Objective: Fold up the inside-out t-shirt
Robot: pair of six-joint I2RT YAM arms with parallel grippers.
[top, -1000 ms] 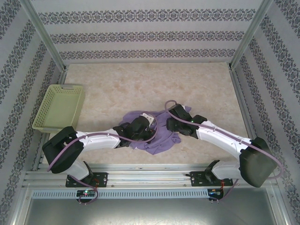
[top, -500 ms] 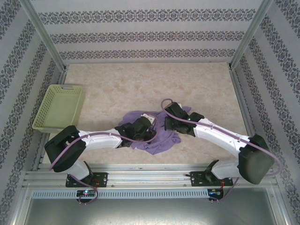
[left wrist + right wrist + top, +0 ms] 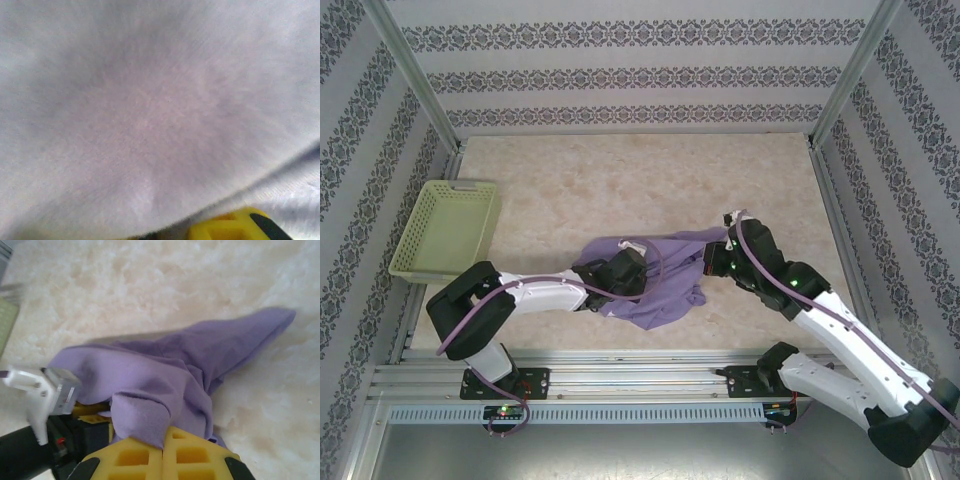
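Since a second ago right gripper point(image 3: 162, 442) clamps shut on t-shirt point(image 3: 665, 292) edge, swings right, stretching cloth; shirt bunched near-centre of table point(image 3: 620, 170); left gripper point(image 3: 623, 270) buried in cloth, jaws unreadable; spreading starts, folding not yet

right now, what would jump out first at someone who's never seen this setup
The lavender t-shirt catches the eye first, bunched in a crumpled heap on the pale marble-look table, close to the arms. The right gripper is shut on a fold at the heap's right side, and the left gripper is pressed into its left side. A yellow-green basket sits at the table's left edge.
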